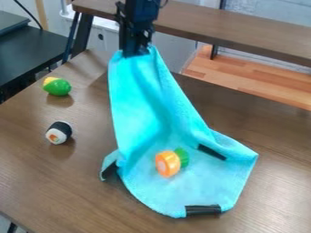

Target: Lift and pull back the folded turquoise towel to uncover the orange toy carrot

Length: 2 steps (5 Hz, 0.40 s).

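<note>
1. The blue cloth (146, 109) slopes because its top end is pinched high while its lower part rests on the table (54, 182).
2. The orange-and-green toy (168, 164) sits on that lower part, probably weighing it down.
3. The gripper (137, 52) points downward at the upper middle, fingers clamped on the cloth's end.

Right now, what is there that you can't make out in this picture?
All in the camera view:
- Tabletop under the blue cloth: hidden by the cloth, which hangs from the gripper.
- Green toy piece: partly behind the orange piece; I can't tell whether they are joined.
- Arm: upper part cut off by the top edge.
- Black table: cut off by the left edge.
</note>
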### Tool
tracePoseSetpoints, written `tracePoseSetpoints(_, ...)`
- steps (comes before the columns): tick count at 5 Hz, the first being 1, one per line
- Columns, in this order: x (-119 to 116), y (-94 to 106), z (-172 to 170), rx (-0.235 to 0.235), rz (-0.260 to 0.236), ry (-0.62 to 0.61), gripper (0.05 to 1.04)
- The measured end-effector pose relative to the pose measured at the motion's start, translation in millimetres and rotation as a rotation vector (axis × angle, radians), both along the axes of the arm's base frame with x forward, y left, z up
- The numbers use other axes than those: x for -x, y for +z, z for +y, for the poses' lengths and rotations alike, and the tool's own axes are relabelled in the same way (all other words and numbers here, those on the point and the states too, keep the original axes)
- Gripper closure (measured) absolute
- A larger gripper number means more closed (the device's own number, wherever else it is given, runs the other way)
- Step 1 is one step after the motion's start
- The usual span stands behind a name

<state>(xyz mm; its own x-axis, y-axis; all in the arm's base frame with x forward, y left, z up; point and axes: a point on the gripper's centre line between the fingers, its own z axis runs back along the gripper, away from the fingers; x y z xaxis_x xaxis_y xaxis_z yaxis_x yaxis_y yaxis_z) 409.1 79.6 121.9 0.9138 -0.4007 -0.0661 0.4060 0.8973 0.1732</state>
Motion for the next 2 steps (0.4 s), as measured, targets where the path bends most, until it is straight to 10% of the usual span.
tracePoseSetpoints(2,-17.7,5.0,13.6,-0.018,-0.029,0.002,1.034)
